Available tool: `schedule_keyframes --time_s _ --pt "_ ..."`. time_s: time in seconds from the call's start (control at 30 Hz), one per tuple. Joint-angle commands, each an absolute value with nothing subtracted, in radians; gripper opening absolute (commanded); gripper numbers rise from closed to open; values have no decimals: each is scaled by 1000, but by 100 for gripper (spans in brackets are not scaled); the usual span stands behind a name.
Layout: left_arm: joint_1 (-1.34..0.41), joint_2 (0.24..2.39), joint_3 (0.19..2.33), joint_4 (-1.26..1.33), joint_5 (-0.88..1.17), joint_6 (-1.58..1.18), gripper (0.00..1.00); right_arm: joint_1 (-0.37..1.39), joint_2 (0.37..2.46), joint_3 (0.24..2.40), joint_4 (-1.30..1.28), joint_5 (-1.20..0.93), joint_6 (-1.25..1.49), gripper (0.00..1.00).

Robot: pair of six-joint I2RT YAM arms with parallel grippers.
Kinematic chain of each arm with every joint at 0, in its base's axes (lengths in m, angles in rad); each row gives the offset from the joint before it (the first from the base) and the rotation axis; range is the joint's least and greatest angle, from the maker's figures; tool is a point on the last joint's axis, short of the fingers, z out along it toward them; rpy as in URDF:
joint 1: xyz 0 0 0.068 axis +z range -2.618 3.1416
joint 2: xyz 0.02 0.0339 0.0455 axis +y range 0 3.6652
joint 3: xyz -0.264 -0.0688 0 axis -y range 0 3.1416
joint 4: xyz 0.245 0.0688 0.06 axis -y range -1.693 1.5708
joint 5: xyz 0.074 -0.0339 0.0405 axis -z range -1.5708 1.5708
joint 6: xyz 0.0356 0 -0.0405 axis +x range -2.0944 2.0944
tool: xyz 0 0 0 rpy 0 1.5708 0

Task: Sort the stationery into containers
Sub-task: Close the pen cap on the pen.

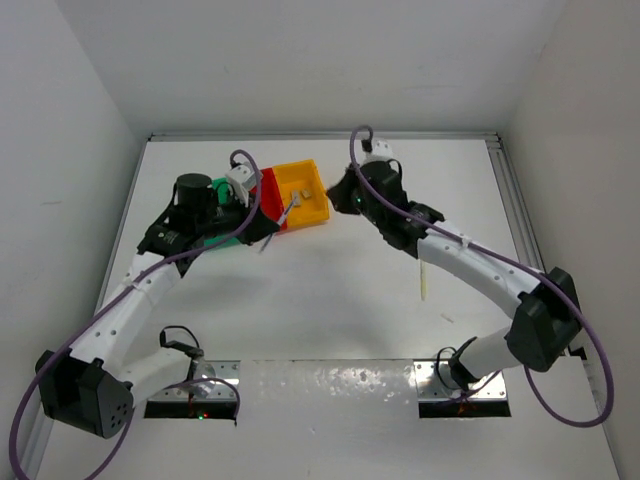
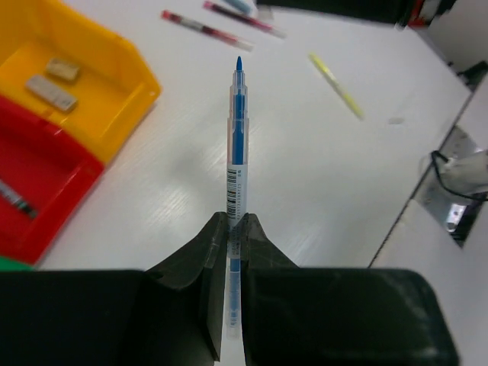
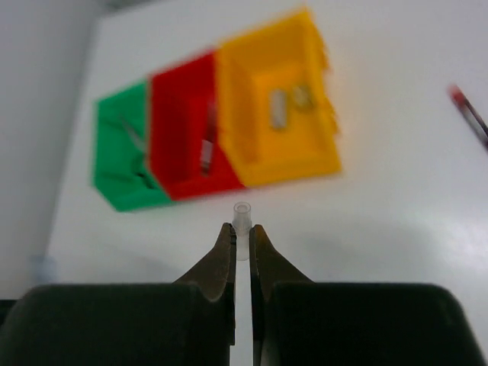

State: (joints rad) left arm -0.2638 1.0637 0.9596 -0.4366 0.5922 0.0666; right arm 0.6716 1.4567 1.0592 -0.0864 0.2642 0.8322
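My left gripper (image 2: 236,219) is shut on a blue pen (image 2: 238,137) that points straight out over the white table. It hovers beside the containers: yellow (image 2: 126,72), red (image 2: 53,221) and green (image 3: 114,164) bins joined in a row. Two eraser blocks (image 2: 52,90) lie in the yellow bin, and a dark pen (image 2: 15,200) lies in the red one. My right gripper (image 3: 242,229) is shut on a thin translucent piece (image 3: 242,213); only its clear round end shows. From above, the left gripper (image 1: 262,228) and right gripper (image 1: 338,195) flank the yellow bin (image 1: 312,215).
Two red-white pens (image 2: 206,27) lie on the table beyond the blue pen's tip. A pale yellow stick (image 2: 335,85) (image 1: 423,280) rests to the right near my right arm. Another red pen (image 3: 473,114) shows at the right edge of the right wrist view. White walls enclose the table.
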Motion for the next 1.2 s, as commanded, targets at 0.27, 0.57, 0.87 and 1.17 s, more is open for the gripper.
schedule_keyframes --time_s 0.27,0.57,0.87,1.17 --pt "-339 1043 850 -98 681 -166 0 793 1485 1287 204 135 572 0" --pt "-328 1008 874 -112 649 -141 0 798 1451 1269 186 170 540 0" --pt "-318 1015 887 -115 637 -121 0 798 1384 1152 256 196 590 0" --pt "-337 1015 891 -104 618 -133 0 798 1347 1035 407 247 710 0"
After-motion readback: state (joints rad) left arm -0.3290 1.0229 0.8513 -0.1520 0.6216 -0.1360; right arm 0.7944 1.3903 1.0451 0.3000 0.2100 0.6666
